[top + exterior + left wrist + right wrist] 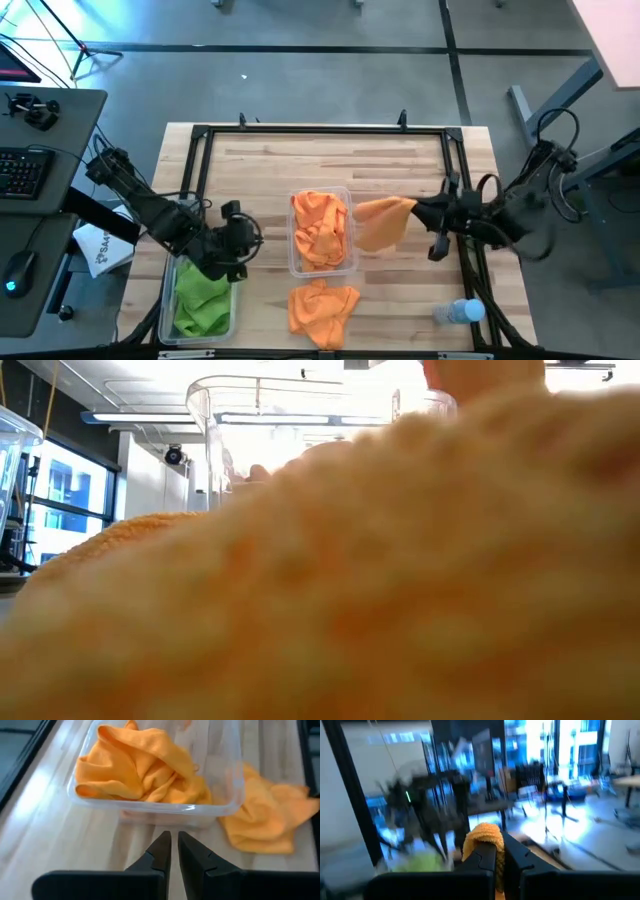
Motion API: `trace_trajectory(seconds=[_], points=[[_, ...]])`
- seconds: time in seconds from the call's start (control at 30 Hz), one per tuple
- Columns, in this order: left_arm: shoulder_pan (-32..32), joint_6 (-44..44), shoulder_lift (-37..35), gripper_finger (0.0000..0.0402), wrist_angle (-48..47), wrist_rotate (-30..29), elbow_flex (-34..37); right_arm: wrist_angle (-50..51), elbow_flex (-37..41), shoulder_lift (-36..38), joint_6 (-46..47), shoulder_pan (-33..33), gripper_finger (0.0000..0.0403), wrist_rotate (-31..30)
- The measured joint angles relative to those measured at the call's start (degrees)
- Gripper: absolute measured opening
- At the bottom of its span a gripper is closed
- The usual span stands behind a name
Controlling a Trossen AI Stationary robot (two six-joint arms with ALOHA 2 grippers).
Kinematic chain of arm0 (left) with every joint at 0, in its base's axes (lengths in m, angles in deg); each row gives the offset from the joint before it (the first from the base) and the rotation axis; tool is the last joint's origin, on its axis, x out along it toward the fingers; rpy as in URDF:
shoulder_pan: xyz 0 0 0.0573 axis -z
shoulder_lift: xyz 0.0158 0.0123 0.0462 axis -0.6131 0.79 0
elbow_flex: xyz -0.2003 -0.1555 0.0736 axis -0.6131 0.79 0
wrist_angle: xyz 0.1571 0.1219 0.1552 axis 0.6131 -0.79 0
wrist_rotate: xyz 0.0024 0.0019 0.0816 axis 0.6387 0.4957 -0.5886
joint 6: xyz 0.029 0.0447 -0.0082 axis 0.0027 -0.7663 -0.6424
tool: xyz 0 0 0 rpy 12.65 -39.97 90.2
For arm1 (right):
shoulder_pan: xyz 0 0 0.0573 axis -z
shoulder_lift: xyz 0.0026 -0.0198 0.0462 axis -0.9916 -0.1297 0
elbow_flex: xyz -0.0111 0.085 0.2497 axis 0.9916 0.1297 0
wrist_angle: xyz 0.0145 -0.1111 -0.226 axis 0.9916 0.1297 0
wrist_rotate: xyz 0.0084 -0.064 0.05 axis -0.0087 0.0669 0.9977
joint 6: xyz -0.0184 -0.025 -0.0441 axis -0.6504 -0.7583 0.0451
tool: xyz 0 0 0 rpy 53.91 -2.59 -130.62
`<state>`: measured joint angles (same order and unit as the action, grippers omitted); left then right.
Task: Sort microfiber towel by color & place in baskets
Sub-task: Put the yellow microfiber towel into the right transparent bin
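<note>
A clear basket (347, 262) in the middle of the table holds crumpled orange towels (320, 228). Another orange towel (322, 308) lies on the table near its front edge, and fills the low view (350, 590). A second clear basket (233, 312) at the front left holds green towels (200, 298). My left gripper (236, 243) hovers shut and empty between the two baskets, facing the orange basket (160, 807). To the right of that basket my right gripper (418, 210) is shut on an orange towel (382, 222). My right gripper pinches a bunched bit of the orange towel (482, 836) between its two fingers. The fingers lie about level and point toward the table's left. The rest of the towel (380, 225) spreads out from the fingertips, just right of the middle basket.
A clear water bottle with a blue cap (458, 312) lies at the front right. A black frame (320, 130) runs around the wooden table top. Bare wood lies at the far half of the table.
</note>
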<state>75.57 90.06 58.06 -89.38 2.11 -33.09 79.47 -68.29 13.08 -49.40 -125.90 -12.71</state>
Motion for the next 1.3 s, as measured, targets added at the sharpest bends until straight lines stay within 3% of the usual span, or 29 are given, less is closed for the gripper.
trace_trajectory(seconds=[0.23, 0.4, 0.73, 0.9, 1.03, 1.3], points=[[-3.5, -14.1, -1.09, 0.0005, 6.25, 0.42, 5.64, -24.89, -0.19, -2.83, -14.84, 6.24, 0.0, 10.66], [-4.94, -18.69, -6.02, 0.0001, 15.76, 4.35, 14.65, -23.62, -6.58, -9.17, -15.2, 11.1, 0.0, 13.62], [-6.03, -23.2, -24.68, 0.0, 30.73, 7.6, 27.88, -1.19, -33.24, -26.18, -15.14, 20.37, 0.0, 20.76], [-6.03, -22.88, -29.48, 0.0, 30.28, 7.99, 30.07, 12.54, -42.56, -32.33, -9.7, 23.84, 0.0, 22.4], [-6.03, -22.89, -30.32, 0.0, 29.12, 8.83, 30.59, 23.86, -44.58, -35.11, -0.12, 24.43, 0.0, 21.12], [-6.03, -24.71, -30.27, 0.0, 24.45, 11.23, 30.6, 42.83, -41.34, -35.86, 25.05, 22.09, 0.0, 16.61]])
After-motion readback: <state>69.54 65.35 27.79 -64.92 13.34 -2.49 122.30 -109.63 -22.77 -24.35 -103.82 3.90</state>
